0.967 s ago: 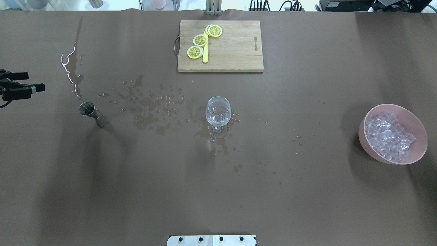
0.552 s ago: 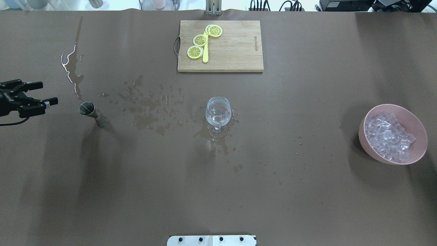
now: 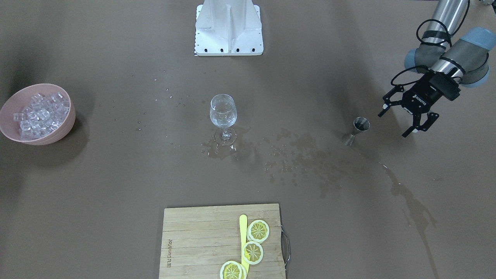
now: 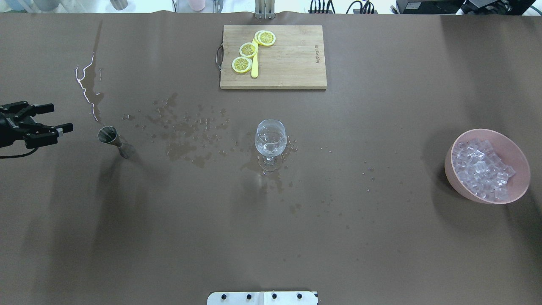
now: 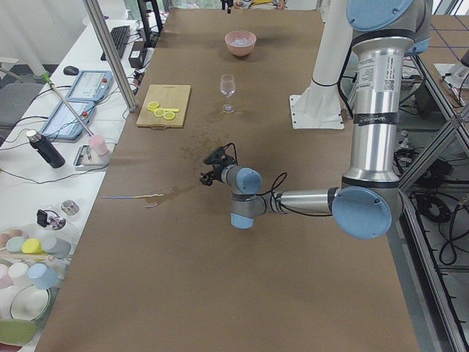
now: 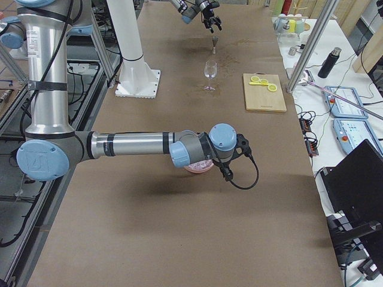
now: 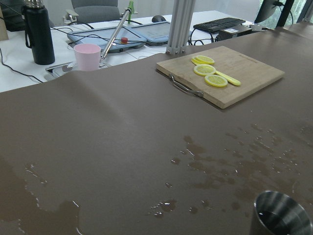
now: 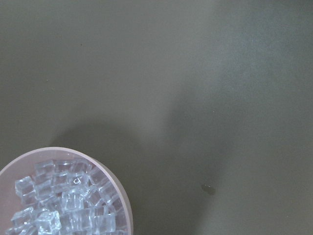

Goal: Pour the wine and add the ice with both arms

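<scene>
The wine glass (image 4: 271,137) stands upright mid-table with a little clear liquid in it; it also shows in the front view (image 3: 223,110). A small steel jigger (image 4: 108,134) stands to its left, also in the left wrist view (image 7: 282,215). My left gripper (image 4: 62,117) is open and empty, just left of the jigger and apart from it; it also shows in the front view (image 3: 392,124). The ice (image 4: 480,169) fills a pink bowl (image 4: 451,161) at the far right. My right gripper (image 6: 240,146) hovers by the bowl; it is open.
A wooden cutting board (image 4: 288,59) with lemon slices (image 4: 248,49) lies at the far side. Spilled droplets and wet patches (image 4: 186,131) spread between jigger and glass. The white stand base (image 3: 228,27) sits at the near edge.
My left gripper has moved right, closer to the jigger, and stayed open. Glass, jigger and bowl have not moved.
</scene>
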### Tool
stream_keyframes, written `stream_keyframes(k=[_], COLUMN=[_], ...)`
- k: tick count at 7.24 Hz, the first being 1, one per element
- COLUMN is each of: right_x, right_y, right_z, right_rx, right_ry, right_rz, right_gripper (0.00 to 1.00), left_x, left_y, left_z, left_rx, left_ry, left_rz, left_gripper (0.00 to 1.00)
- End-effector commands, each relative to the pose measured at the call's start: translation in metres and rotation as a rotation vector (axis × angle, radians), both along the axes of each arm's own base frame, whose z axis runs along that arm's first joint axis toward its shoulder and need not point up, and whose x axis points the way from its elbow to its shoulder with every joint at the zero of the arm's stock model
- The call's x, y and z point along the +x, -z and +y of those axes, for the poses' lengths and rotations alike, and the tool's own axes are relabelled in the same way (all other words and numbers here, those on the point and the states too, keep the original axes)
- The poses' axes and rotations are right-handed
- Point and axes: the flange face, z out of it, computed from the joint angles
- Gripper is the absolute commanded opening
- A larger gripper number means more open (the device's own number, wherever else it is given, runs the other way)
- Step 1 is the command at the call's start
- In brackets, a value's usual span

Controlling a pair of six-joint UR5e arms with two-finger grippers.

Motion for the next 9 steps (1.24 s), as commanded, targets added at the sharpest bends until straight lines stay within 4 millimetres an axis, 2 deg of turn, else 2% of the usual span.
stream_keyframes(k=[1,2,3,4,6,7,8,9], right_x=[-0.001,0.000,0.000,0.000,0.000,0.000,0.000,0.000], right_y=[-0.006,-0.006,-0.007,-0.008,-0.012,-0.017,-0.020,-0.025], right_z=[-0.002,-0.002,-0.002,-0.002,-0.002,-0.001,-0.001,-0.001], right_rx=[-0.013,-0.015,-0.016,-0.018,-0.027,-0.036,-0.044,-0.053], right_ry=[-0.001,-0.001,-0.001,-0.001,-0.002,-0.001,-0.002,-0.001], right_rz=[0.001,0.001,0.001,0.001,0.002,0.003,0.004,0.003], right_gripper=[1.00,1.00,1.00,1.00,1.00,1.00,1.00,1.00], left_x=[0.021,0.028,0.029,0.039,0.081,0.092,0.096,0.092], left_y=[0.000,-0.001,0.000,0.002,0.014,0.014,0.014,0.013], left_z=[0.015,0.015,0.013,0.015,0.029,0.030,0.026,0.021], left_rx=[0.011,0.012,0.016,0.020,0.031,0.032,0.032,0.026], left_ry=[-0.051,-0.058,-0.049,-0.041,0.001,-0.003,0.009,0.094], left_rz=[0.011,0.003,0.004,0.008,0.038,0.036,0.037,0.041], left_gripper=[0.93,0.97,0.97,0.97,0.98,0.98,0.98,0.98])
